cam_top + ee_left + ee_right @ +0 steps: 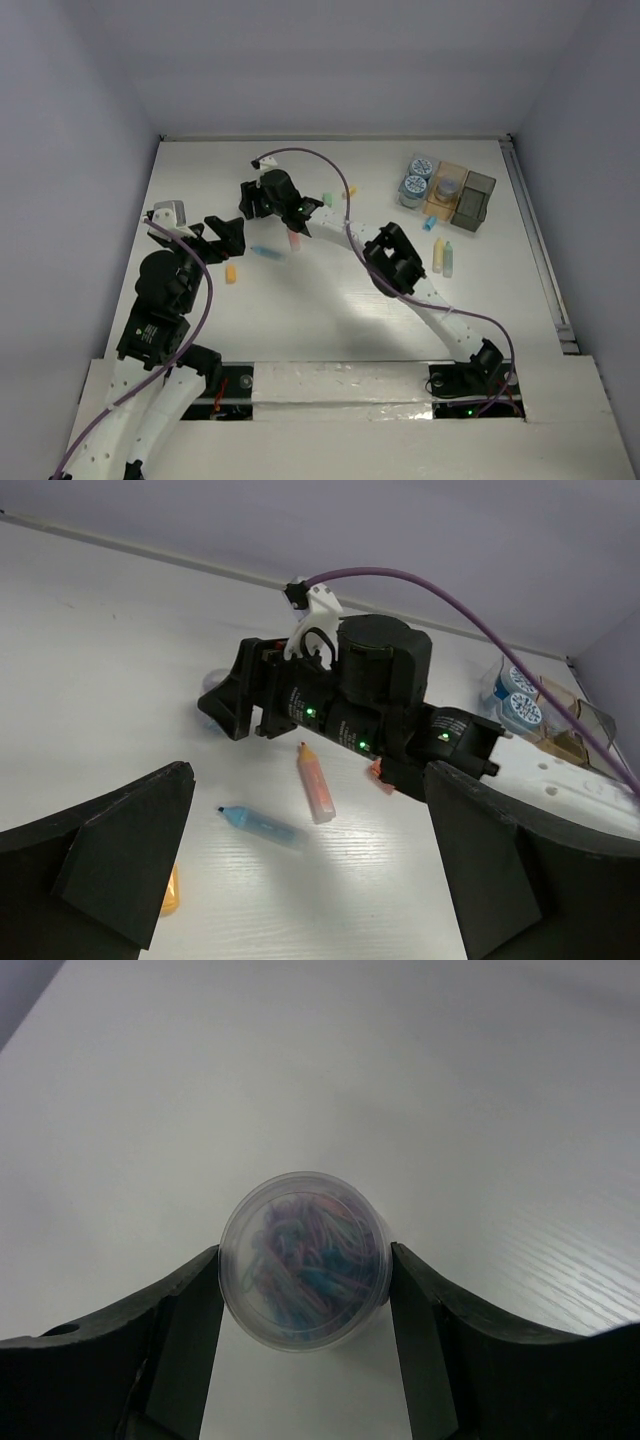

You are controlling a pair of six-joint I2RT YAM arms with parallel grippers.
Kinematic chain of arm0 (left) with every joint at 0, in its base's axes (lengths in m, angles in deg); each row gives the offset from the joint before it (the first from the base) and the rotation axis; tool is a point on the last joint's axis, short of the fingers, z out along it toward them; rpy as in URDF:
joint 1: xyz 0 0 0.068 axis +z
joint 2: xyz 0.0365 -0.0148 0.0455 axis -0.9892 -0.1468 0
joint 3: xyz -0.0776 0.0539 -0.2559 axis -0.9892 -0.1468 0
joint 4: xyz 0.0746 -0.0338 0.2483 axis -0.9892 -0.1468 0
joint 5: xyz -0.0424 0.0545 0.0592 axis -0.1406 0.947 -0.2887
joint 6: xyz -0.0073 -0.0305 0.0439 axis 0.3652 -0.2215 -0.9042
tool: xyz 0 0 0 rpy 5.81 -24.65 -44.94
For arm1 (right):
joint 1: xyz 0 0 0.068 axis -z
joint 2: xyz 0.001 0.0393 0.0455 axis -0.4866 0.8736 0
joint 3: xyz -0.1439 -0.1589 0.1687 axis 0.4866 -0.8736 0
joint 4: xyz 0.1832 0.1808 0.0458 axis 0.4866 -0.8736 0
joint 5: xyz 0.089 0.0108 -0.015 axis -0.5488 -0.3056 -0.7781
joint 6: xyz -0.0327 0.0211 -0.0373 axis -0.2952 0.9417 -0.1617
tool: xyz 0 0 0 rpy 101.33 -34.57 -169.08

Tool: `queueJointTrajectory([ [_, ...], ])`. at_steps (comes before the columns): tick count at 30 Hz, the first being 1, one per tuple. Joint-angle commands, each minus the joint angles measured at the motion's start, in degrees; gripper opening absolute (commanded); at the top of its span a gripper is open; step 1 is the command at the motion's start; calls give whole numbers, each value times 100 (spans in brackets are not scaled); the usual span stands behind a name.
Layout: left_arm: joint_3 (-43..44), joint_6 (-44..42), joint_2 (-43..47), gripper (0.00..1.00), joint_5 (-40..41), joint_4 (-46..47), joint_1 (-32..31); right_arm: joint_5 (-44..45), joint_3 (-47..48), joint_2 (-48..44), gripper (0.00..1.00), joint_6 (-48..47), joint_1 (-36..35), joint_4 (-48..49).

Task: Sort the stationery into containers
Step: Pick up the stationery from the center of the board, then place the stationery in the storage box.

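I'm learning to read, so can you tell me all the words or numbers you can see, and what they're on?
There are no words or numbers that can be read.
On the blue-white rolls there is only a pattern, too small to read.
The clear round tub in the right hand is blurred, and no label shows.
The pink marker and the blue marker show no print.

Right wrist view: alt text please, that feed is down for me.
A round clear tub of blurred blue and purple bits sits between the right gripper's two black fingers, which touch its sides. White table fills the rest.
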Motion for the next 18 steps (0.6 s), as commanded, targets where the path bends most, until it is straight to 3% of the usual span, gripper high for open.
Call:
queueJointTrajectory([
  [1, 31, 28, 59, 99, -64, 196, 41, 443, -652, -1334, 38, -324, -60, 805],
  [6, 23, 20, 121, 99, -108, 196, 41, 515, -2832, -3152, 37, -195, 335, 1571],
  [11, 14, 2, 200, 99, -134, 205, -64, 664, -5668, -5429, 36, 8, 1450, 1932],
  [15, 5, -15, 244, 99, -135, 205, -126, 664, -6980, -6625, 36, 123, 2566, 1616],
  [18, 5, -15, 252, 99, -143, 196, -187, 814, -7423, -7127, 36, 88, 3340, 1265],
])
